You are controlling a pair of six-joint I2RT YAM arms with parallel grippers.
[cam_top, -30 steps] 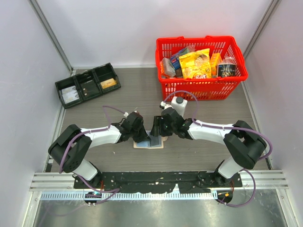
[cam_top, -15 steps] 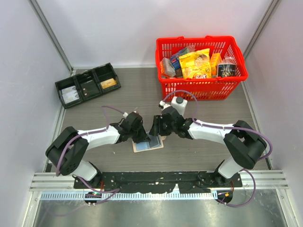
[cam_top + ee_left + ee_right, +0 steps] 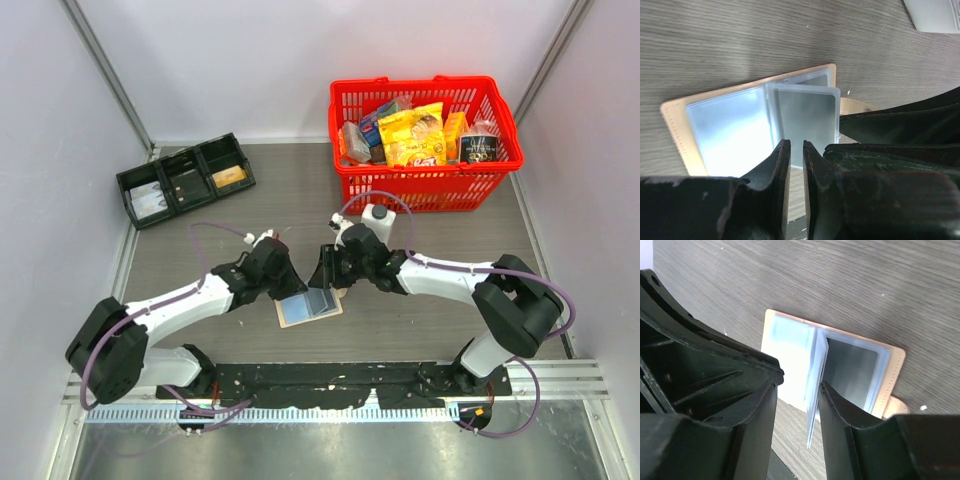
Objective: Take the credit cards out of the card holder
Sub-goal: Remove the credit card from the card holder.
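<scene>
The card holder (image 3: 305,309) lies open and flat on the desk (image 3: 440,325), near its 6 o'clock edge, between the two arms. It looks light and floppy: a thin tan cover with slick clear sleeves, likely to slide or lift whole if pulled by one leaf.

The right claw (image 3: 800,379), at the holder's 1 o'clock, stands apart astride one raised clear leaf (image 3: 814,390), not clamped on it. The left claw (image 3: 795,146), at 11 o'clock, shows a slim gap with nothing in it.

The best hold, I judge, is to pin the tan cover with one claw and pinch a card's exposed edge with the other. Whether cards fill the sleeves I cannot tell.

Open desk lies at 3 and 9 o'clock. The red basket (image 3: 425,150) at 1 o'clock and the black tray (image 3: 185,178) at 10 o'clock sit well apart.
</scene>
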